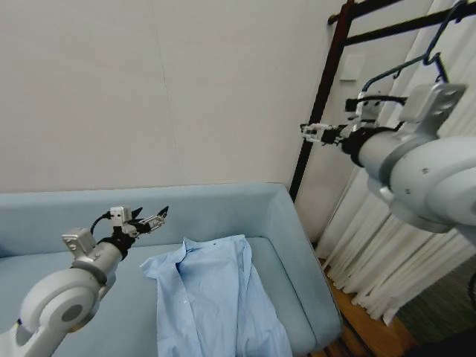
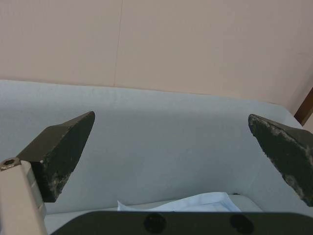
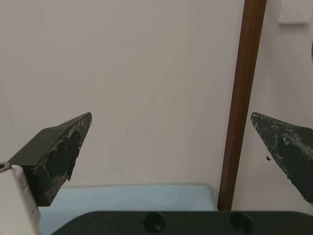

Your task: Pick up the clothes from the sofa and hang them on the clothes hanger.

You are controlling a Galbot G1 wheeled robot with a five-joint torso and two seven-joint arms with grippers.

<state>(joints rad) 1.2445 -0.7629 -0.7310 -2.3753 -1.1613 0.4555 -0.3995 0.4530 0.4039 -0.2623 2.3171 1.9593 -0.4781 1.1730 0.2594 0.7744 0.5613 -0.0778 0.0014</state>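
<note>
Shirt (image 1: 216,297) lies near, seemingly below, left end effector (image 1: 152,216)

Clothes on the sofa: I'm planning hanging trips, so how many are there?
1: a light blue shirt lies spread on the sofa, near the open left gripper. The right gripper is up by the rack. More may lie outside the view.

Pale blue shirt (image 1: 216,297) on light blue sofa (image 1: 74,216); dark brown rack (image 1: 321,97).
</note>
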